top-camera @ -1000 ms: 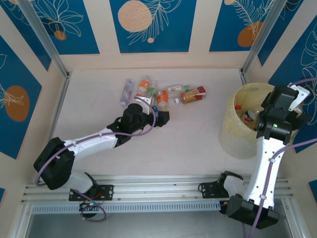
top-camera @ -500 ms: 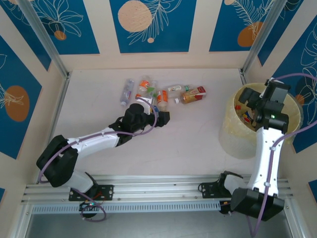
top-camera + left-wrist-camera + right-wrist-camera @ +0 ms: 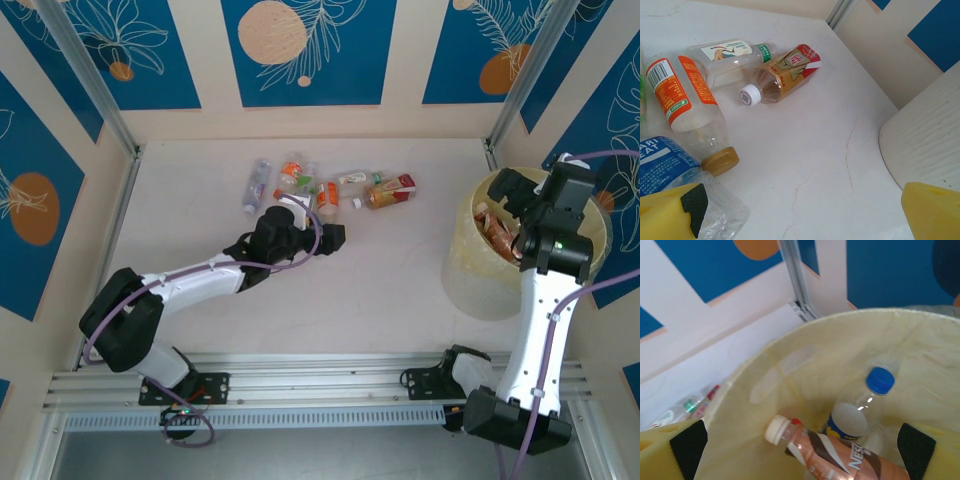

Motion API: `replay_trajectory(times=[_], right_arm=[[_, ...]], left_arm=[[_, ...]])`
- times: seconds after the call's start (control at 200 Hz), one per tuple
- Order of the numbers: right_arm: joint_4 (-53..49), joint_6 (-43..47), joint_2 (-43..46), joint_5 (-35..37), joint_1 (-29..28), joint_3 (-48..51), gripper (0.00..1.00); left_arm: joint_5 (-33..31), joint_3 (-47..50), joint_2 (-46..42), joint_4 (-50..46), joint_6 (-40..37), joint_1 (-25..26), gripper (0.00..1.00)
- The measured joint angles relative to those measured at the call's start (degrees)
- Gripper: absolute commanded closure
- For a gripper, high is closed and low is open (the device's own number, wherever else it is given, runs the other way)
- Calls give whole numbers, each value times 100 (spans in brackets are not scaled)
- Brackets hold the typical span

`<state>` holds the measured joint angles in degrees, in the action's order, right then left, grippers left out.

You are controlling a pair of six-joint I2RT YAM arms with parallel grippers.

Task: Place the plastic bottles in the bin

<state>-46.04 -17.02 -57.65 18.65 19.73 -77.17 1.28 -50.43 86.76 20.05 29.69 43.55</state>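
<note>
Several plastic bottles (image 3: 345, 185) lie in a cluster at the back of the table. My left gripper (image 3: 333, 236) hovers open just in front of them. Its wrist view has an orange-label bottle (image 3: 682, 97), a green-cap bottle (image 3: 730, 51) and a red-label bottle with a white cap (image 3: 785, 75). A blue-label bottle (image 3: 665, 165) lies well below my left gripper's (image 3: 800, 220) left finger (image 3: 665, 217), with bare table between the fingers. My right gripper (image 3: 512, 195) hangs open over the pale yellow bin (image 3: 468, 270). Below my right gripper (image 3: 800, 460), inside the bin (image 3: 790, 365), lie a brown bottle (image 3: 840, 455) and a blue-cap bottle (image 3: 860, 405).
The bin's pale wall (image 3: 930, 140) rises to the right of the left gripper. Metal posts (image 3: 515, 75) and patterned walls close the table at the back and sides. A rail (image 3: 320, 375) runs along the near edge.
The right wrist has turned and shifted over the bin, its fingers now pointing left across the opening. The left gripper has stayed almost still.
</note>
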Motion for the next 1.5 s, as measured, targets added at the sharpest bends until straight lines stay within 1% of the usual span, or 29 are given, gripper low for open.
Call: replay_trajectory(times=[0.19, 0.335, 0.425, 0.52, 0.72, 0.855, 1.04, 1.14, 1.23, 1.34, 1.5], right_arm=[[-374, -168, -192, 330, -87, -20, 1], [-487, -273, -170, 361, -474, -118, 1], [-501, -319, -170, 337, -876, -275, 1], [-389, -361, -133, 138, -1368, -389, 1], [140, -527, -70, -610, -2295, -404, 1], [599, -627, -85, -997, -2907, -380, 0], [1080, -800, -155, -1073, -3700, -155, 0], [1342, -938, -173, -1071, -4026, 186, 0], [1475, -1062, -254, -1012, -4234, 431, 1], [1606, -1198, -339, -984, -4378, 636, 0], [1670, -1300, -367, -966, -4474, 732, 0]], left_arm=[[-2, 0, 0, -59, 46, -33, 0], [-35, 0, 0, -118, 109, -87, 0], [-149, 13, -24, -140, 140, -146, 0], [-341, 107, -199, -243, 149, -264, 0], [-776, 319, -726, -577, 195, -708, 0], [-911, 352, -848, -820, 260, -977, 0], [-968, 348, -837, -1279, 284, -1318, 0], [-988, 168, -649, -1696, 284, -1513, 0], [-988, -223, -264, -2116, 280, -1659, 0], [-960, -822, 284, -2555, 227, -1731, 0], [-787, -1589, 1115, -2942, 101, -1762, 0]])
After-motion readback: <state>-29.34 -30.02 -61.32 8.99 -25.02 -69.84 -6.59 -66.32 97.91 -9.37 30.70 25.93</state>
